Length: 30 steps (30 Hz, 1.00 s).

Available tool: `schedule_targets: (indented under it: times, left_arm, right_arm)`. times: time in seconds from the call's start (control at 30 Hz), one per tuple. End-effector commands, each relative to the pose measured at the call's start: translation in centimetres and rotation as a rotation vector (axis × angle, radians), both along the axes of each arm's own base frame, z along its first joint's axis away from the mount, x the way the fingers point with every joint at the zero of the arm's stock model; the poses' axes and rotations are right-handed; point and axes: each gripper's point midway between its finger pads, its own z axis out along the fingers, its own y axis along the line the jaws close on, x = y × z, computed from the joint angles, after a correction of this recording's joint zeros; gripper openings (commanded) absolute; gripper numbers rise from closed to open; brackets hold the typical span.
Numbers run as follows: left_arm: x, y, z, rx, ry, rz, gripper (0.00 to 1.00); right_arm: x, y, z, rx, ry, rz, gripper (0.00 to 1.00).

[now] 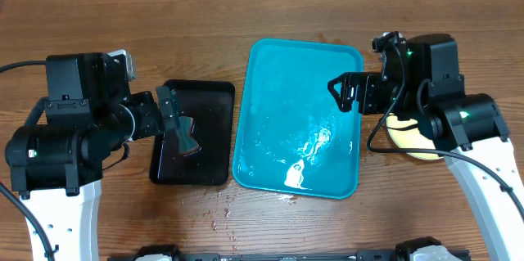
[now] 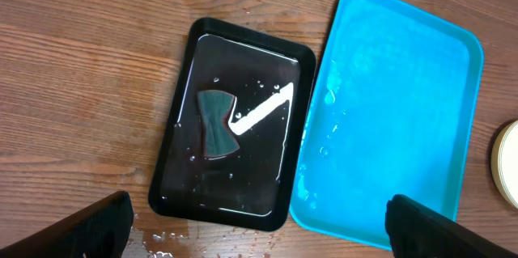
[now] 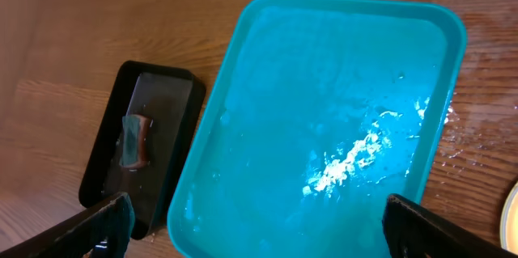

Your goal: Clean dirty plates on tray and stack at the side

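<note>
The turquoise tray (image 1: 299, 73) lies in the middle of the table, wet and glossy, with nothing on it; the left wrist view shows the tray (image 2: 405, 88) and so does the right wrist view (image 3: 324, 88). Pale yellow plates (image 1: 407, 137) rest on the wood right of the tray, mostly hidden under my right arm, so their number is unclear. A plate rim (image 2: 508, 165) shows at the frame edge. My right gripper (image 1: 339, 94) hangs open and empty over the tray's right side (image 3: 259, 230). My left gripper (image 1: 172, 114) is open and empty high above the black tray (image 2: 259, 234).
A smaller black tray (image 1: 205, 97) sits left of the turquoise one, holding water and a dark bow-shaped sponge (image 2: 216, 123). Water drops spot the wood near the trays' front edges (image 1: 221, 212). A black rail runs along the table's front edge.
</note>
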Motion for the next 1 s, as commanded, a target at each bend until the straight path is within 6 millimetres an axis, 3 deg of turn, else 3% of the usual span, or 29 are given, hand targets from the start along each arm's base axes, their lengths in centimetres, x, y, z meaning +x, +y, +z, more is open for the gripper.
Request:
schedule_targets:
  times: [0.0,0.27,0.43,0.57,0.67,0.73,0.97]
  left_arm:
    - [0.2,0.3,0.3,0.024,-0.012,-0.012,1.00]
    - [0.2,0.3,0.3,0.023,-0.013,-0.012,1.00]
    - [0.2,0.3,0.3,0.024,-0.013,-0.012,1.00]
    - [0.2,0.3,0.3,0.024,-0.012,-0.012,1.00]
    - [0.2,0.3,0.3,0.023,-0.013,-0.012,1.00]
    - [0.2,0.3,0.3,0.023,-0.012,-0.012,1.00]
    - [0.2,0.3,0.3,0.023,-0.013,-0.012,1.00]
  right_arm:
    - [0.0,0.5,0.7,0.008,-0.013,0.015,1.00]
    - [-0.1,0.5,0.6,0.007,-0.010,0.014,1.00]
    - [-1.4,-0.7,0.6,-0.042,-0.040,-0.003,1.00]
    - [-2.0,-3.3,3.3,-0.098,-0.252,-0.111,1.00]
    - [-3.7,-4.6,4.9,-0.074,-0.484,-0.145,1.00]
    - [-4.7,-5.5,4.3,-0.058,-0.553,-0.173,1.00]
    - [-7.6,-8.0,-1.4,-0.040,-0.684,-0.259,1.00]
